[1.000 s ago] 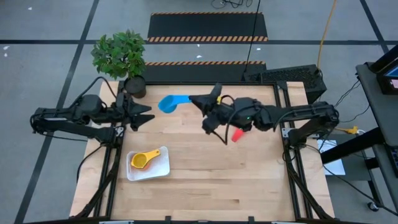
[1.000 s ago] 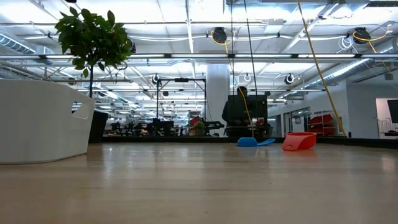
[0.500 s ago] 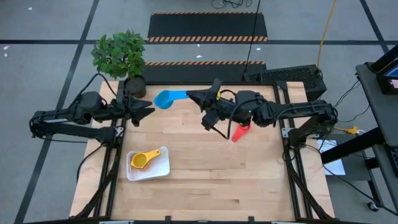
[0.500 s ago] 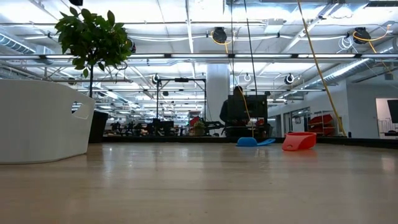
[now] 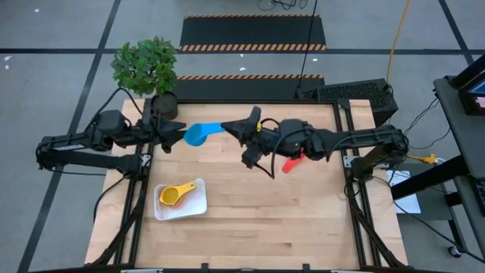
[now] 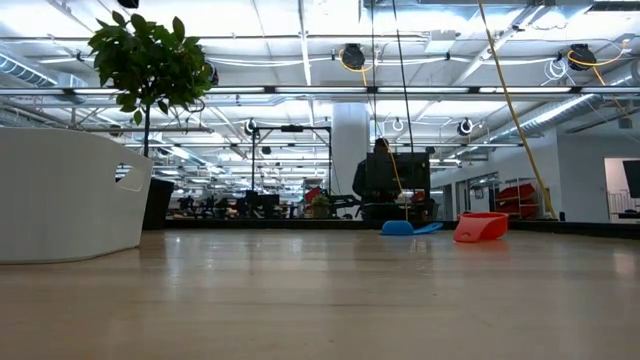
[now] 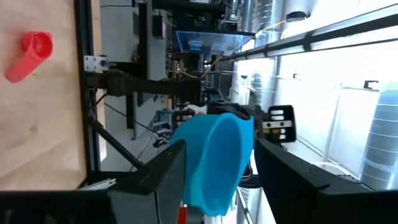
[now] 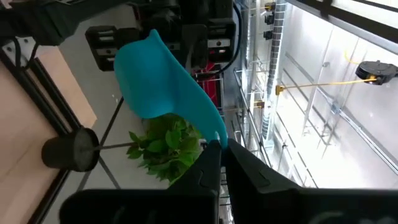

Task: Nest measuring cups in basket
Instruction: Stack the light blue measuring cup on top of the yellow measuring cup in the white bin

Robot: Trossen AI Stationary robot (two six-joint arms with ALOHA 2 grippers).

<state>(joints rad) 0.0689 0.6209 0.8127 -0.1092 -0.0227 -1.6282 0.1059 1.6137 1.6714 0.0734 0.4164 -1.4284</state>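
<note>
While the right tool (image 5: 232,127) pinches the light blue cup (image 5: 198,133) (airborne), the left tool (image 5: 180,132) brackets its bowl.

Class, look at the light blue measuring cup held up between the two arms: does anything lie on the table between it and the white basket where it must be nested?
Nothing visible does. The light blue cup hangs at the table's far left, held by the right pincer. Bare wood separates it from the basket. The red cup lies off to the right.
</note>
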